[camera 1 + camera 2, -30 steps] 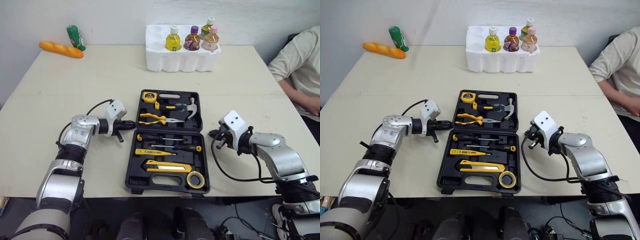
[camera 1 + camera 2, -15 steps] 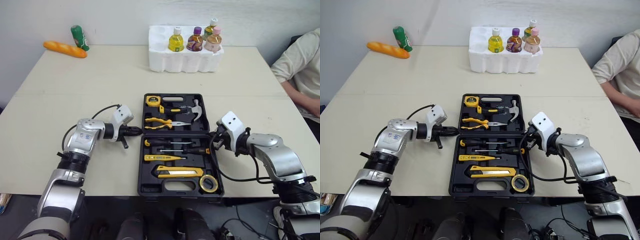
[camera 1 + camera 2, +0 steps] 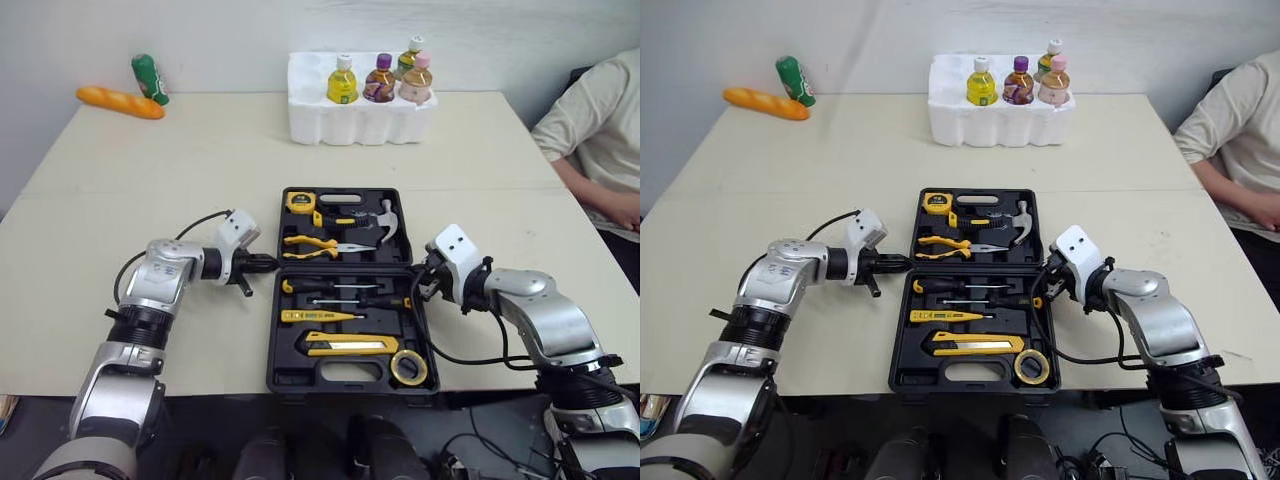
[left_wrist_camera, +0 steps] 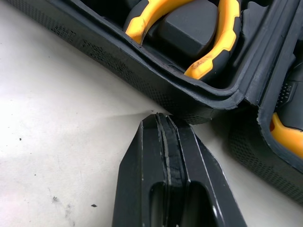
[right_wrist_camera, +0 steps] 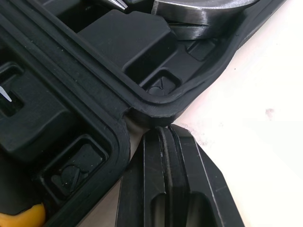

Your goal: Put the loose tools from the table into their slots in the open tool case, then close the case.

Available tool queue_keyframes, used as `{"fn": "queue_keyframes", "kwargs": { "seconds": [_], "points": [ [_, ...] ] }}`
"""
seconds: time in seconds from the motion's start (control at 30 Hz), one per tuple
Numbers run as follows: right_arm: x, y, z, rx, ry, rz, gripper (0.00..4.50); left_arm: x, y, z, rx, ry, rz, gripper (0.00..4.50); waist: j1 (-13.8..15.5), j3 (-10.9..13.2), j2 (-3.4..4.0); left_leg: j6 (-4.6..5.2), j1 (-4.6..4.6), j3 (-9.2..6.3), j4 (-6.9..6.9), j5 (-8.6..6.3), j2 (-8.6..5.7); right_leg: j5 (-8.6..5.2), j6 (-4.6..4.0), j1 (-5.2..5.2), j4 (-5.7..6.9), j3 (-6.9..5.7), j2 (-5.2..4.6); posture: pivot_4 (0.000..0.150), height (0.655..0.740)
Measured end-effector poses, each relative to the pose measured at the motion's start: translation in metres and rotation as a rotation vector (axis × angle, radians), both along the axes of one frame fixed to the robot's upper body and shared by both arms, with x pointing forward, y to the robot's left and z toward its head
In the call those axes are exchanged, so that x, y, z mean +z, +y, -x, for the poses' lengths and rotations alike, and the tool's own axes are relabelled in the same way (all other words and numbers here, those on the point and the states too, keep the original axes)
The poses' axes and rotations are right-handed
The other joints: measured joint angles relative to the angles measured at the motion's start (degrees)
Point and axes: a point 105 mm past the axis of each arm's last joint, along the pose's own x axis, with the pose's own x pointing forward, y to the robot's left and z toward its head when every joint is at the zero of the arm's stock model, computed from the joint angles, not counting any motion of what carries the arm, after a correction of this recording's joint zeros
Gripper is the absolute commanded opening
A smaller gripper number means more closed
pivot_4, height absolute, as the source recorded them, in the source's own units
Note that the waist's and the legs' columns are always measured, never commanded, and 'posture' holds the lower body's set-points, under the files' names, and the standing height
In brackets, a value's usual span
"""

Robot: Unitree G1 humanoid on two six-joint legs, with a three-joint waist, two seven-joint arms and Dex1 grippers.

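- The tool case (image 3: 345,290) lies open and flat in the middle of the table (image 3: 150,180), with its lid half on the far side and its base half toward the robot.
- The tools sit in their slots. The tape measure (image 3: 299,201), pliers (image 3: 312,243) and hammer (image 3: 385,217) are in the far half. The screwdrivers (image 3: 335,288), utility knife (image 3: 350,345) and roll of tape (image 3: 408,367) are in the near half.
- The left arm comes in low from the left with its forearm nearly level. The left claw (image 3: 266,264) points right at the case's left side, where the two halves meet.
- In the left wrist view its fingers (image 4: 163,156) are pressed together with nothing between them. The tip is right at the case wall below the pliers — I cannot tell whether it touches.
- The right arm is bent at the elbow and its forearm points left. The right claw (image 3: 420,283) is at the case's right side on the same hinge line.
- Its fingers (image 5: 161,170) are also closed on nothing — the tip meets the corner of the hammer half.
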Motion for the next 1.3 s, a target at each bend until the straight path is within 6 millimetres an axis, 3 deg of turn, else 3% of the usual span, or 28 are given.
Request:
{"fn": "queue_keyframes", "kwargs": {
  "seconds": [0.4, 0.7, 0.83, 0.93, 1.0, 1.03, 1.17, 1.3],
  "points": [
    [-0.001, 0.008, 0.003, 0.055, -0.041, 0.087, 0.00, 0.001, 0.017, 0.001, 0.023, -0.020, -0.036, 0.03, -1.28, -0.01, 0.02, -0.11, 0.08, 0.00, -0.09, 0.02, 0.05, -0.05, -0.09, -0.04, 0.05, 0.03, 0.02, 0.150, 0.7367],
    [0.008, -0.035, 0.016, -0.014, -0.060, 0.201, 0.00, 0.006, 0.067, 0.013, 0.181, -0.003, -0.080, 0.03, -1.41, 0.00, 0.04, -0.17, 0.07, 0.02, -0.16, 0.00, 0.08, -0.08, -0.13, -0.10, 0.07, 0.08, 0.02, 0.150, 0.7367],
    [0.018, -0.054, 0.022, -0.067, -0.050, 0.179, 1.46, 0.008, 0.085, 0.022, 0.254, 0.040, -0.070, 1.39, -1.34, 0.01, 0.04, -0.17, 0.07, 0.01, -0.17, -0.01, 0.09, -0.08, -0.14, -0.10, -0.12, 0.08, 0.01, 0.150, 0.7367],
    [0.035, -0.057, 0.027, -0.103, -0.026, 0.065, 3.03, 0.015, 0.082, 0.027, 0.312, 0.120, 0.018, 2.81, -1.06, 0.06, 0.03, -0.17, 0.00, -0.08, -0.17, -0.01, 0.08, -0.08, -0.14, -0.12, -0.10, 0.05, -0.01, 0.150, 0.7367],
    [0.050, -0.061, 0.025, -0.144, -0.027, -0.014, 4.21, 0.027, 0.069, 0.022, 0.334, 0.148, 0.093, 3.86, -0.72, 0.08, 0.00, -0.16, -0.04, -0.11, -0.17, -0.01, 0.04, -0.07, -0.14, -0.11, -0.08, 0.03, -0.03, 0.150, 0.7367],
    [0.056, -0.061, 0.024, -0.151, -0.029, -0.041, 4.50, 0.035, 0.062, 0.018, 0.335, 0.150, 0.122, 4.27, -0.40, 0.08, -0.01, -0.16, -0.04, -0.12, -0.17, -0.01, 0.04, -0.07, -0.13, -0.09, -0.08, 0.02, -0.02, 0.150, 0.7367],
    [0.071, -0.051, 0.017, -0.147, -0.046, -0.099, 4.50, 0.066, 0.036, -0.004, 0.406, 0.171, 0.260, 4.44, 0.45, 0.09, -0.02, -0.15, -0.11, -0.13, -0.15, 0.00, 0.00, -0.05, -0.09, -0.11, -0.04, -0.03, 0.00, 0.150, 0.7367],
    [0.067, -0.038, 0.006, -0.185, -0.014, -0.155, 4.50, 0.058, 0.022, -0.006, 0.434, 0.242, 0.260, 4.44, -0.07, 0.09, -0.03, -0.15, -0.12, 0.06, -0.18, 0.00, 0.01, -0.05, -0.09, -0.17, -0.07, 0.07, 0.06, 0.150, 0.7367]
  ]
}}
